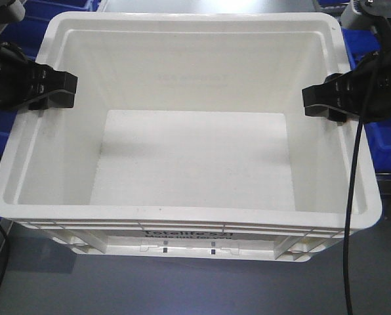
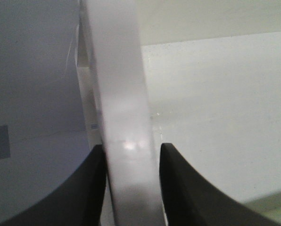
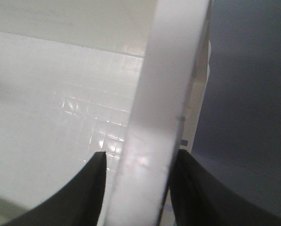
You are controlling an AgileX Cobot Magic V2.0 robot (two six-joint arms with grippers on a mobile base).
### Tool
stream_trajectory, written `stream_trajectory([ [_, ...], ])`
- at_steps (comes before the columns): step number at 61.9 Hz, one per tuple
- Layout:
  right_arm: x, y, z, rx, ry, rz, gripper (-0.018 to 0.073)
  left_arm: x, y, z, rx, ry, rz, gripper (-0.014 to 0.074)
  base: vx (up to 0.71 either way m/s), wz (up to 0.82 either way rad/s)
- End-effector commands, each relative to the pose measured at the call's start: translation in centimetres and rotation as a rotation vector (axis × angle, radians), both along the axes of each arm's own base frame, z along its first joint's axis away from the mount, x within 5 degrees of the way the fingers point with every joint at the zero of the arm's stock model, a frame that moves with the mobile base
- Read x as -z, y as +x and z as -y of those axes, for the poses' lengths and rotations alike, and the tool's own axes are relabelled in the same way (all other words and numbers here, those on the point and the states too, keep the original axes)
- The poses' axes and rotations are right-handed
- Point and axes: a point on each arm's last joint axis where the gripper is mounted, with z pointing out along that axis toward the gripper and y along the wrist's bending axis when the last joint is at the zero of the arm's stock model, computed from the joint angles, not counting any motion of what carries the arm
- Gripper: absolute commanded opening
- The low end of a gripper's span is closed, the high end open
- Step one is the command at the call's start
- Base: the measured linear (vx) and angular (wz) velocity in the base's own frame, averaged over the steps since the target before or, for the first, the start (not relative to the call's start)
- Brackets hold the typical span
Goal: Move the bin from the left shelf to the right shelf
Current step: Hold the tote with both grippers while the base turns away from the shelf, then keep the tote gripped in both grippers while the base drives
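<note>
White bin (image 1: 189,21) shows you a bare floor; left gripper (image 1: 69,90) and right gripper (image 1: 310,102) each clamp its rim, plainest in wrist views.

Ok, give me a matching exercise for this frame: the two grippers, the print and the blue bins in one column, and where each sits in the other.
Things:
1. left gripper
2. right gripper
3. black print
4. blue bins

Places:
A. on the near outer wall of the white bin
B. clamped on the white bin's right rim
C. behind and beside the white bin
D. clamped on the white bin's left rim

Pairs: 1-D, 2-B, 3-A, 4-C
</note>
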Motion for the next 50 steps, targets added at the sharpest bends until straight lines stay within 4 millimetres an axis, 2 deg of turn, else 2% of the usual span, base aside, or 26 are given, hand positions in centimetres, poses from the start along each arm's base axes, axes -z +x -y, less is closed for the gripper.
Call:
stream_trajectory([
  [1, -2.92, 0.24, 0.34, 0.023, 0.015, 0.198, -0.0008, -3.02, -0.90, 0.46, 0.019, -0.078, 0.124, -0.0001, 0.27, -0.54],
  [28, -2.90, 0.23, 0.34, 0.023, 0.015, 0.196, -0.0008, -3.02, -0.90, 0.46, 0.019, -0.078, 0.124, -0.0001, 0.30, -0.48],
  [50, -2.89, 0.22, 0.34, 0.022, 0.014, 0.195, -0.0008, -3.02, -0.89, 0.43, 0.018, -0.078, 0.124, -0.0001, 0.37, -0.21],
])
